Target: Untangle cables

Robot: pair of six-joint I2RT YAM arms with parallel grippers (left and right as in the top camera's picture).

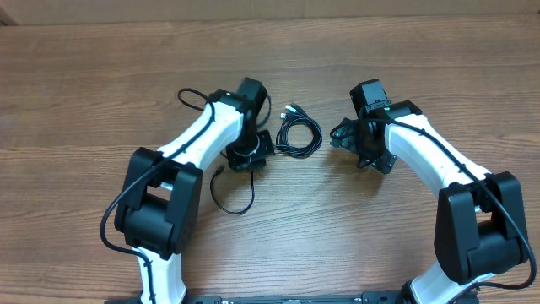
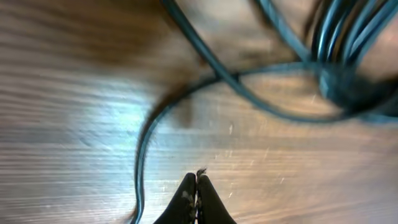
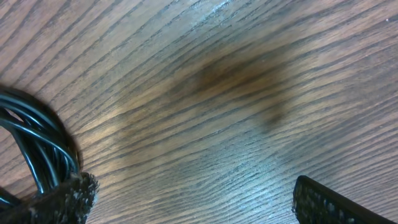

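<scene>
A coiled black cable [image 1: 297, 135] lies on the wooden table between my two grippers, with a silver-tipped plug [image 1: 292, 109] at its far side. A loose black cable [image 1: 237, 209] loops toward the front, just below my left gripper [image 1: 247, 159]. In the left wrist view my left gripper [image 2: 197, 182] is shut with nothing seen between its jaws. The loose cable [image 2: 140, 163] runs just left of it, and the coil [image 2: 346, 43] lies ahead, blurred. My right gripper [image 1: 339, 134] [image 3: 193, 202] is open and empty. The coil [image 3: 34, 144] lies by its left finger.
The wooden table [image 1: 405, 59] extends all round. A thicker black wire [image 1: 189, 97] loops off my left arm at the back left. Both arm bases stand at the front edge.
</scene>
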